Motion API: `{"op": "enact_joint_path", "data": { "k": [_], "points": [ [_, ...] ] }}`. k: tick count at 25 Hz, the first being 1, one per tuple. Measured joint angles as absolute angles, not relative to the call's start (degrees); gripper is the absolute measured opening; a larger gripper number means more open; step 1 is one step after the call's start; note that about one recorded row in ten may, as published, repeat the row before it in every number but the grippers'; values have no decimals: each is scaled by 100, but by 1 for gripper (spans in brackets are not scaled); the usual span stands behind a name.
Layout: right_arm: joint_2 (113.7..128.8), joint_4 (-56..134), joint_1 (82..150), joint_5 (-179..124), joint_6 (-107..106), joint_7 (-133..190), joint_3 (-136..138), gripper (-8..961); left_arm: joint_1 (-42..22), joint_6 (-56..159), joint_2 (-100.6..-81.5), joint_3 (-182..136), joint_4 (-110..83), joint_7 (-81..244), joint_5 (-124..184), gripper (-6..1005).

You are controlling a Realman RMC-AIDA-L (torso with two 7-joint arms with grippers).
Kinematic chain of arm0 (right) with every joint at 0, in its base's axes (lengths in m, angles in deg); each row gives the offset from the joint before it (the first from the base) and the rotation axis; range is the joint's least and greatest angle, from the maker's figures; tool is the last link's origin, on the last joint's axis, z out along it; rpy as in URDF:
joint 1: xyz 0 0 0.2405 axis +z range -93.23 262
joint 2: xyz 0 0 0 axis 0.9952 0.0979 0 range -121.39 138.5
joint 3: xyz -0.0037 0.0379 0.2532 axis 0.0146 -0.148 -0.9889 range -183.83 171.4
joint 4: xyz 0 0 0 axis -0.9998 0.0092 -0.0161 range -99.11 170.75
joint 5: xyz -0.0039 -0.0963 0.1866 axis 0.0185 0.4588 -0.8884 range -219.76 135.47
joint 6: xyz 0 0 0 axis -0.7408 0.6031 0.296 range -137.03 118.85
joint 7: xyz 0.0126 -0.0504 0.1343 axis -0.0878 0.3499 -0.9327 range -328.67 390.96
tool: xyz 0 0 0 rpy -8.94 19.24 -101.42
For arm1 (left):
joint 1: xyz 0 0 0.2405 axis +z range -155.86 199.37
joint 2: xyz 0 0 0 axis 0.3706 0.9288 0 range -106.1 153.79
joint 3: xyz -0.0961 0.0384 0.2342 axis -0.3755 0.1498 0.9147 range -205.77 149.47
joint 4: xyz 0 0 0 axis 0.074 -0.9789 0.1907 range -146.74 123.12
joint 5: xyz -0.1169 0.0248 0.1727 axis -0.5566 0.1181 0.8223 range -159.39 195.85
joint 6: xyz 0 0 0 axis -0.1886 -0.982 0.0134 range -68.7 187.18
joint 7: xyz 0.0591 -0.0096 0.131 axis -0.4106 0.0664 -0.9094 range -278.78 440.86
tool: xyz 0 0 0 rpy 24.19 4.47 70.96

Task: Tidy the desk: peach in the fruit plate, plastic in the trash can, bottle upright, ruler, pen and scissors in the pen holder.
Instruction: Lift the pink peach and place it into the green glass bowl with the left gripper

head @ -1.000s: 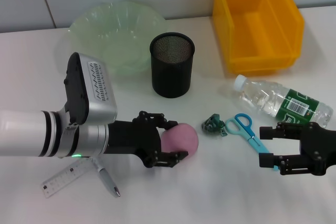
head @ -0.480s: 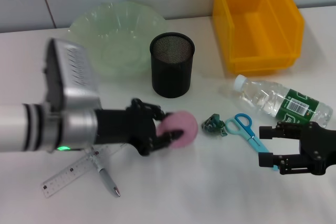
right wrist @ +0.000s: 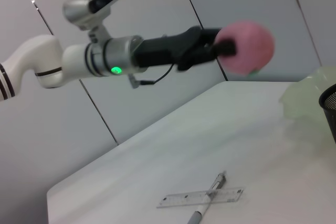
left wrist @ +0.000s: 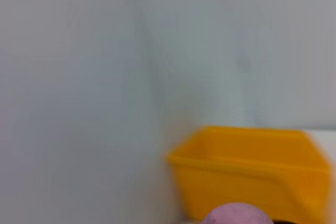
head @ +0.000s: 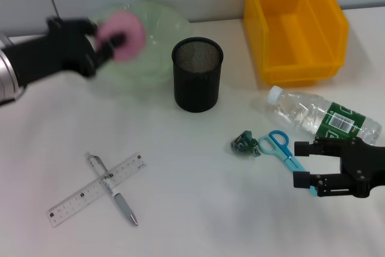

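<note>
**Peach held above the green plate**

My left gripper (head: 111,39) sits in the upper left of the head frame, its black fingers clamped around the round pink peach (head: 123,34). I hold the peach in the air over the pale green translucent fruit plate (head: 159,28); the right wrist picture shows it well above the table, in the upper right of that frame, gripped at the end of my outstretched left arm. In the left wrist picture only the top of the peach peeks in at the bottom edge.

My right gripper (head: 308,167) rests low at the right edge of the head frame, fingers spread apart and holding nothing, its tips just beside the handle end of the blue-handled scissors (head: 279,147). A small dark green scrap of plastic (head: 243,143) lies just left of the scissors. The clear plastic bottle with a green label (head: 322,116) lies on its side above my right gripper, below the yellow plastic bin (head: 295,22). The black mesh pen holder (head: 197,74) stands upright at centre, just right of the plate. In the lower left, the silver pen (head: 114,194) lies crossed over the clear ruler (head: 84,195) on the white table (head: 198,209).
</note>
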State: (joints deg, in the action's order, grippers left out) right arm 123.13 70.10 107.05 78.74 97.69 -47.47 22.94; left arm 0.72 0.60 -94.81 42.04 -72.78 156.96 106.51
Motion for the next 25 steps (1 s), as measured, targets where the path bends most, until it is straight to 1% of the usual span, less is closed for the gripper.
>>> {"op": "enact_joint_path", "data": {
  "k": [2,5,7,9,10,11,12,18,22,25],
  "points": [
    [12348,7013,10713,7872,9751,-4749,2295,805,-154,679,-9481,4202,-6815,15243,10078,293],
    [12362,7016,10713,7871,9750,-4749,2296,805,-283,911,-9481,4199,-6576,15048,9810,270],
    [12371,7015,10715,7870,9749,-4749,2297,805,-719,1382,-9480,4214,-5768,14460,9161,255],
    [12373,7014,10714,7869,9748,-4749,2296,805,-909,1509,-9483,4229,-5460,14226,9027,239],
    [12375,7014,10715,7869,9747,-4749,2296,805,-1157,1716,-9499,4241,-5106,13984,8970,231],
    [12377,7013,10715,7869,9747,-4749,2297,805,-1157,1716,-9499,4241,-5106,13984,8970,223],
    [12381,7012,10723,7866,9745,-4749,2297,805,-1428,2040,-9524,4253,-4673,13694,8967,215],
    [12422,7009,10810,7861,9742,-4745,2296,805,-1665,2375,-9533,4254,-4244,13544,8964,172],
    [12441,7009,10849,7861,9742,-4731,2296,805,-1655,2392,-9534,4255,-4187,13545,8964,214],
    [12443,7010,10859,7860,9742,-4728,2296,806,-1626,2363,-9534,4260,-4170,13579,8964,283]
  ]
}}
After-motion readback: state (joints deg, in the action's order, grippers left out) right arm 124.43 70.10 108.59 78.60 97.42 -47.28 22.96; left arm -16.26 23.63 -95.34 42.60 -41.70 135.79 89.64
